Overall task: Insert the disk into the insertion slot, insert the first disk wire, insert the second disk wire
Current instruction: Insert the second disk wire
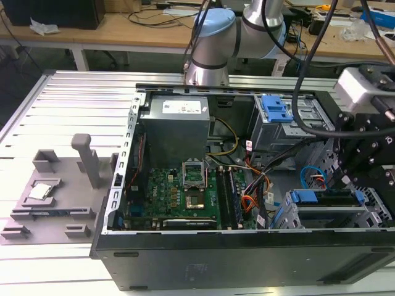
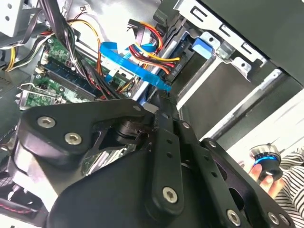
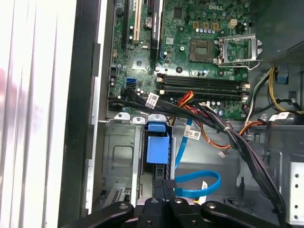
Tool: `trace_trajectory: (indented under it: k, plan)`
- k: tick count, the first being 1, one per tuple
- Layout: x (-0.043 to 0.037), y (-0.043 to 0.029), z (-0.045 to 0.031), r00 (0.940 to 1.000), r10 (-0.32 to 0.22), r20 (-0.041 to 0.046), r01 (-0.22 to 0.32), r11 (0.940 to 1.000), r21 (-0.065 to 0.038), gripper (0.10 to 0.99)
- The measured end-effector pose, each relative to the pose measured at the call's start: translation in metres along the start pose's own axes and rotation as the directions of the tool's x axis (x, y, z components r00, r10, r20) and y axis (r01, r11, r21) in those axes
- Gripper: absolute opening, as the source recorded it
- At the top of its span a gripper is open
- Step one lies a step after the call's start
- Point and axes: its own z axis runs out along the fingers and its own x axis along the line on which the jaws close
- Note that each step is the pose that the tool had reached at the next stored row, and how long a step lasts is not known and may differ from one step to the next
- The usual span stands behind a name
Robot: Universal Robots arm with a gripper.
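Black linkage of your pincer fills the near field in the second wrist view; its tips press together on the second disk wire, whose plug sits at them. Your computer case lies open on the worktop. At its four o'clock corner, the disk sits in the insertion slot. The first disk wire bunches just beyond the blue cable.
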Motion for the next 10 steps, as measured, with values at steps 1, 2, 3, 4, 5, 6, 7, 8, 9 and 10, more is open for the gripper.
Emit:
trace_trajectory:
  k: [1, 2, 3, 4, 5, 6, 7, 8, 9, 10]
  plan:
    - [0.0000, 0.0002, -0.0029, 1.0000, 0.000, 0.0000, 0.000, 1.0000, 0.000, 0.106]
    - [-0.0001, 0.0005, -0.0071, 1.0000, 0.000, 0.0000, 0.000, 1.0000, 0.000, 0.106]
    - [-0.0001, 0.0007, -0.0099, 1.0000, 0.000, 0.0000, 0.000, 1.0000, 0.000, 0.106]
    - [-0.0002, 0.0009, -0.0121, 1.0000, 0.000, 0.0000, 0.000, 1.0000, 0.000, 0.106]
    - [-0.0002, 0.0009, -0.0122, 1.0000, 0.000, 0.0004, 0.000, 1.0000, 0.000, 0.106]
    - [-0.0002, 0.0009, -0.0123, 1.0000, 0.000, 0.0003, 0.000, 1.0000, 0.000, 0.106]
    - [-0.0002, 0.0009, -0.0124, 1.0000, 0.000, 0.0000, 0.000, 1.0000, 0.000, 0.106]
    - [-0.0002, 0.0009, -0.0125, 1.0000, 0.000, 0.0000, 0.000, 1.0000, 0.000, 0.106]
    - [-0.0002, 0.0009, -0.0125, 1.0000, 0.000, 0.0000, 0.000, 1.0000, 0.000, 0.106]
    - [-0.0002, 0.0009, -0.0125, 1.0000, 0.000, 0.0001, 0.000, 1.0000, 0.000, 0.106]
